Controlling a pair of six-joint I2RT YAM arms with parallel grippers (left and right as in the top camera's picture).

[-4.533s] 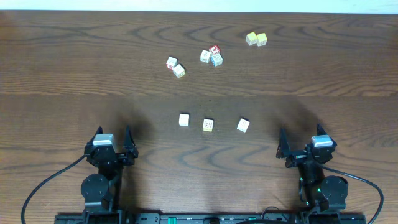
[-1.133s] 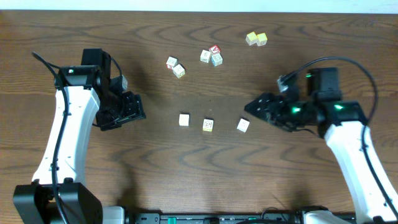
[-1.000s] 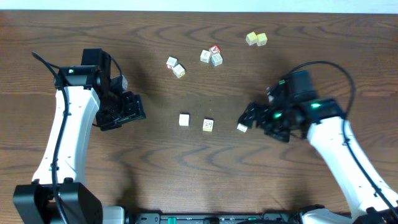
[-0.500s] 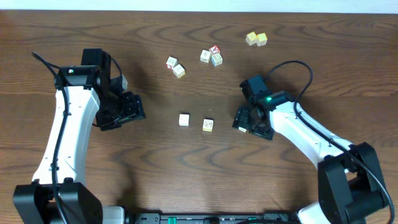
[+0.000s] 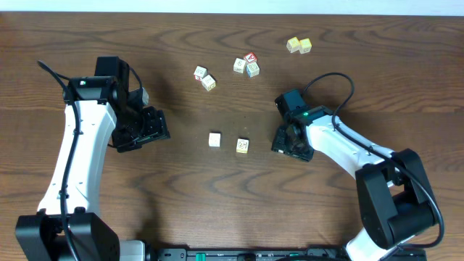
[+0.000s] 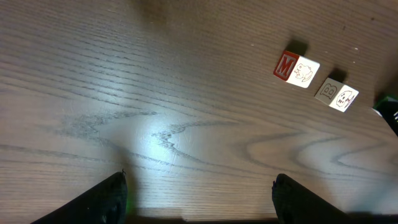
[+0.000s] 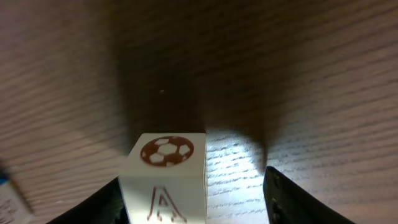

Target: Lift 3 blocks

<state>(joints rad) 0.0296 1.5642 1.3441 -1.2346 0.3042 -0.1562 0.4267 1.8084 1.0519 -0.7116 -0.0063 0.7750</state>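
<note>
The right gripper (image 7: 195,196) stood low over the table (image 5: 377,65) with its jaws apart and the soccer-ball block (image 7: 165,177) between them. That block sat on the wood, printed with a brown ball on top and a letter A on the face towards the camera. It lay close against one finger (image 7: 112,199), touching or nearly so, while a clear strip of lit wood separated it from the other finger, so it was straddled rather than clamped. From overhead the gripper's body hid this block almost wholly. The middle block (image 5: 243,146) rested just beside that gripper, towards the table's centre, and the white block (image 5: 214,139) lay next in the same row. The left gripper (image 6: 200,200) hovered well apart from the row on its far side, fingers spread wide with only bare wood between them.
</note>
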